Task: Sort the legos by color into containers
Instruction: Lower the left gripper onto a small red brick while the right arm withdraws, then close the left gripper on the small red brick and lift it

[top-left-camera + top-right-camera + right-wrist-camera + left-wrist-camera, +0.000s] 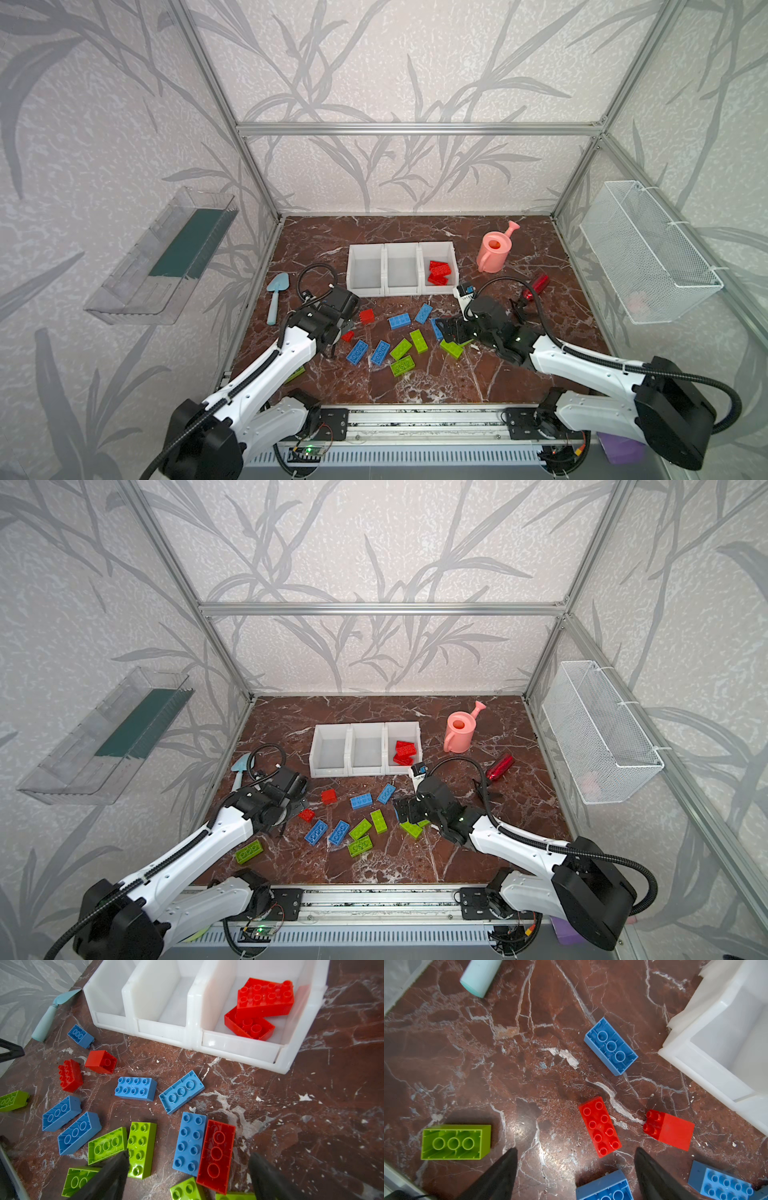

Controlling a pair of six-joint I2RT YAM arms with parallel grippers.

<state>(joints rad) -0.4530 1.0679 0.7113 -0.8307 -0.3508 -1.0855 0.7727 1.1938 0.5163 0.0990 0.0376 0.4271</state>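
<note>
Nearest the right wrist camera, the jaws of the right arm (552, 353) stand wide and empty above the tabletop (311, 1115); between them lies an upturned red lego (216, 1155), its long axis pointing toward the containers (239, 1048), so the jaws would close across its short width; a blue lego (190, 1142) lies flush against it, also inside the gap, and may get pinched along with it; the end container nearest this arm holds red legos (264, 999); the left arm (270, 370), jaws likewise wide and empty, hovers before the containers' opposite end, a second red lego (600, 1126) just ahead.
</note>
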